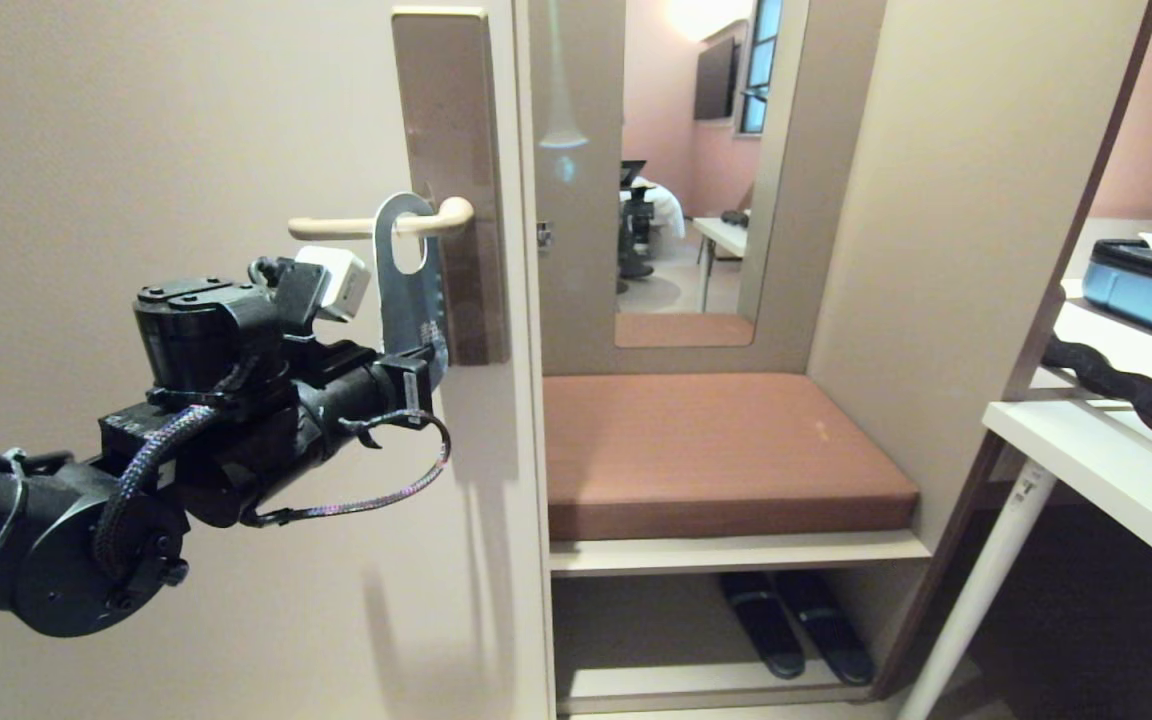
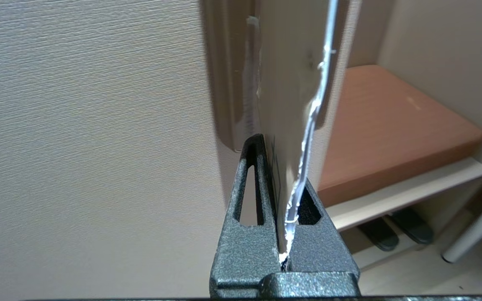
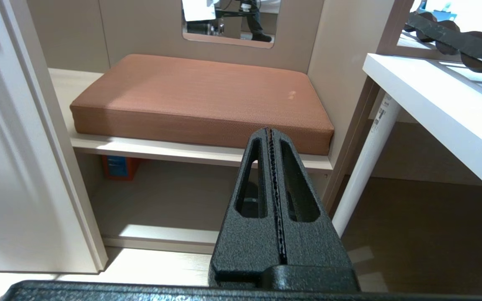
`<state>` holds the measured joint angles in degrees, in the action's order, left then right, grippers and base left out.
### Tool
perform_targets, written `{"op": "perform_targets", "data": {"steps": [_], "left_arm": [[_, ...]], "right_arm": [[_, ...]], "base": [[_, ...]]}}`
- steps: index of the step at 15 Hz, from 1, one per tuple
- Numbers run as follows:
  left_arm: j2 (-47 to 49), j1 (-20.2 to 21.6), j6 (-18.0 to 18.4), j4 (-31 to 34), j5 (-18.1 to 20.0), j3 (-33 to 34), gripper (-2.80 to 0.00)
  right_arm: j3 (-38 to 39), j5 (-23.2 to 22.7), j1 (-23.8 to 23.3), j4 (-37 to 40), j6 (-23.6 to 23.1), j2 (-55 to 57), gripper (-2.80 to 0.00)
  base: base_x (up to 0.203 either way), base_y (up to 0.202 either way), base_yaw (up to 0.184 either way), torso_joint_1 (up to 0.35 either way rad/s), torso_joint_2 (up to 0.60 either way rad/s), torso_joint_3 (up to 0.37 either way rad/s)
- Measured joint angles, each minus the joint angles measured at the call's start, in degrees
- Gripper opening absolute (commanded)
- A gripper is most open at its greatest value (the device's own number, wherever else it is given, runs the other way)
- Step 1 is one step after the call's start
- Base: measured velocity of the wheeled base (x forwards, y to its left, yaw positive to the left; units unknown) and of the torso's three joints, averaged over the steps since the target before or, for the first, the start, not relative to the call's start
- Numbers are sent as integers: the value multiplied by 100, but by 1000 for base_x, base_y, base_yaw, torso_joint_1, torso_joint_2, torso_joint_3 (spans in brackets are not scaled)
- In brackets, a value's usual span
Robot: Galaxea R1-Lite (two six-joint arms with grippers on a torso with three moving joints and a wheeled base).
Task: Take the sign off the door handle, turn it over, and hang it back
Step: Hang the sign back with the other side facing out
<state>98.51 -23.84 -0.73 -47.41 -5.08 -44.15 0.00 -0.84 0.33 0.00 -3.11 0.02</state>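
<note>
The sign (image 1: 408, 295) shows its blue-grey face in the head view. Its oval hole is round the beige door handle (image 1: 346, 228), close to the handle's curved end at the brown plate (image 1: 451, 120). My left gripper (image 1: 433, 358) reaches in from the left, level, and is shut on the sign's lower end. The left wrist view has the sign (image 2: 291, 104) edge-on, pinched between the two black fingers (image 2: 247, 217) of the left gripper (image 2: 283, 167), next to the cream door (image 2: 78, 125). My right gripper (image 3: 271, 133) is shut on nothing, low down facing the bench.
Right of the door's edge is a niche with a mirror (image 1: 686, 170), a brown bench cushion (image 1: 716, 450) and dark slippers (image 1: 796, 620) underneath. A white table (image 1: 1116, 460) with a blue case (image 1: 1151, 290) stands at the far right.
</note>
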Motion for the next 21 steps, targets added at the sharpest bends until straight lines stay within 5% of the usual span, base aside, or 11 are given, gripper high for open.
{"op": "perform_targets", "data": {"steps": [3, 9, 14, 21], "left_arm": [[40, -144, -9, -7, -394, -11, -280], [80, -287, -29, 5, -482, -49, -280], [149, -525, -30, 4, -1240, -110, -280], [174, -593, -41, -2, -1278, -155, -280]], "right_arm": [[0, 0, 0, 0, 0, 0, -280], [0, 0, -2, 0, 0, 0, -280], [0, -1, 0, 0, 0, 0, -280], [0, -1, 0, 0, 0, 0, -280]], "base": [[0, 0, 0, 0, 0, 0], [0, 0, 0, 0, 0, 0], [0, 0, 0, 0, 0, 0], [0, 0, 0, 0, 0, 0]]}}
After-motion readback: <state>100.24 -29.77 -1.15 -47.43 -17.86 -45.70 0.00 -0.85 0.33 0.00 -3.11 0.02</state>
